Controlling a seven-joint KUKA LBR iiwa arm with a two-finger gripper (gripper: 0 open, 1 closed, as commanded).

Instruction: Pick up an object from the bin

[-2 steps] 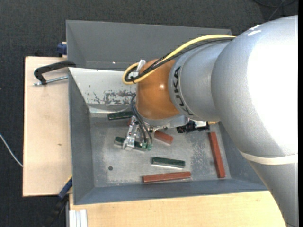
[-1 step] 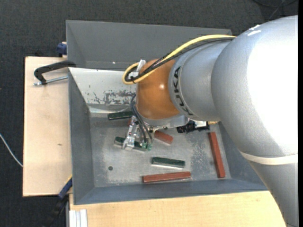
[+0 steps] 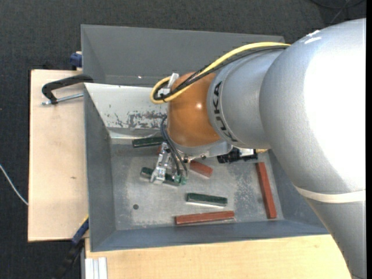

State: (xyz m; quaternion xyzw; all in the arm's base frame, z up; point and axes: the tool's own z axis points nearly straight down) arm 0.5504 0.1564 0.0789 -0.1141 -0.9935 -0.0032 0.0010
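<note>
In the grey metal bin (image 3: 97,173) the gripper (image 3: 165,172) sits low mid-floor, just beside a small green piece (image 3: 146,171). Whether it is open or closed cannot be told.

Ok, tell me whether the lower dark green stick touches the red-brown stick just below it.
Apart. The camera view shows a strip of bare bin floor between the green stick and the red-brown stick.
</note>
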